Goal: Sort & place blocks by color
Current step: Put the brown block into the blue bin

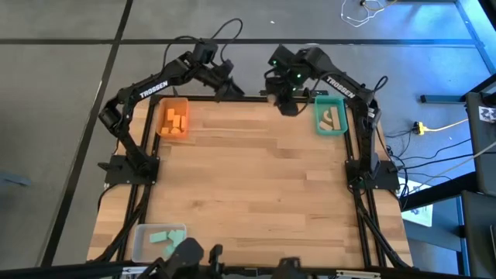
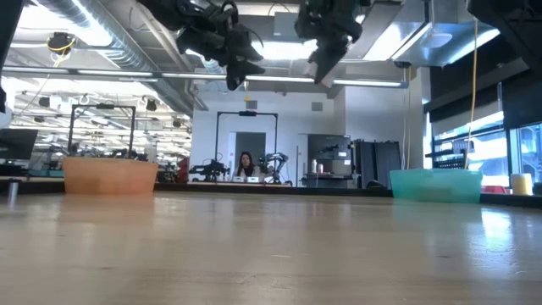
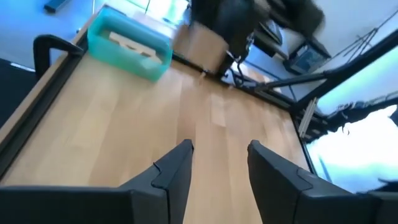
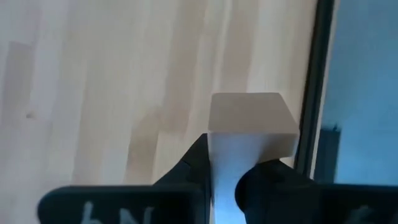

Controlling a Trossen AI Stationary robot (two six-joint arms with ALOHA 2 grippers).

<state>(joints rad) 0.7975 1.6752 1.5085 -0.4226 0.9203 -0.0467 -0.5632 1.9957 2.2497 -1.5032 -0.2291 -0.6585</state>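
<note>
My right gripper (image 1: 285, 105) hangs high over the table's far edge, just left of the teal bin (image 1: 331, 116), and is shut on a pale wood block (image 4: 252, 121). My left gripper (image 3: 221, 155) is open and holds nothing; it hovers high over the far edge, right of the orange bin (image 1: 174, 118). Orange blocks (image 1: 175, 122) lie in the orange bin and pale wood blocks (image 1: 333, 118) in the teal bin. Mint-teal blocks (image 1: 167, 238) lie in a clear bin (image 1: 142, 242) at the near left corner. The low view shows both grippers, left (image 2: 234, 78) and right (image 2: 320, 74), well above the table. My right gripper pinches the pale wood block between its two fingers (image 4: 194, 163), which grip its lower part (image 4: 229, 155). The wider end of the block (image 4: 252, 112) sticks out beyond the fingertips. The block is lifted clear of the table.
A black frame rail (image 4: 314, 87) runs along the table edge beside the held block. Bare wood tabletop (image 1: 256, 186) spreads between the three bins. In the room beyond the far edge a person (image 2: 246, 165) sits among equipment.
</note>
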